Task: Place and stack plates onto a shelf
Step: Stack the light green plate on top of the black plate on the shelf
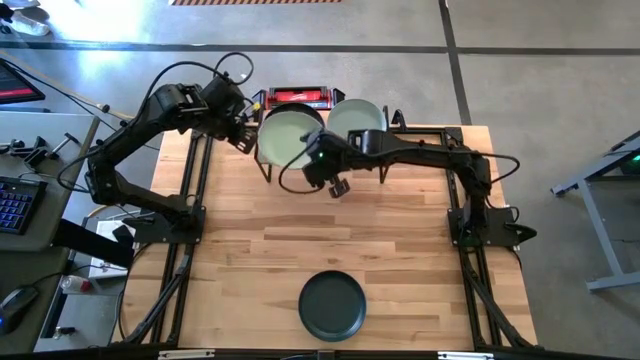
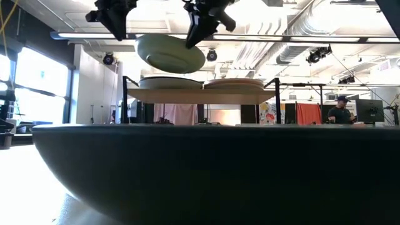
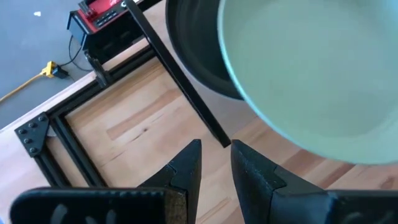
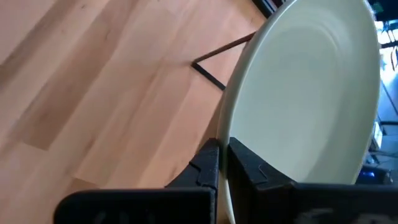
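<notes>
A sage green plate (image 1: 288, 136) (image 2: 170, 54) hangs tilted in the air over the shelf (image 2: 200, 95), held by my right gripper (image 1: 322, 160) (image 4: 222, 152), which is shut on its rim. Two plate stacks rest on the shelf: the left stack (image 2: 170, 82), with a black plate (image 3: 193, 50) on top, and the right stack (image 1: 358, 116) (image 2: 234, 83), topped by a pale plate. My left gripper (image 1: 243, 135) (image 3: 216, 155) hovers at the held plate's left side, narrowly open and empty. One more black plate (image 1: 333, 305) lies flat near the table's near edge and fills the bottom of the low view. My right gripper pinches the sage green plate by its rim (image 4: 225, 134) on the side toward the table's near right, one finger on the upper face and one on the underside. It comes slanting down from above. The plate is lifted clear and tilted above the left stack.
A red box (image 1: 296, 97) sits beyond the table's far edge behind the shelf. Black frame rails (image 1: 190, 200) run along both sides of the table. Open wooden tabletop (image 1: 330, 225) lies between the shelf and the near black plate. A person (image 2: 340, 109) sits in the room behind.
</notes>
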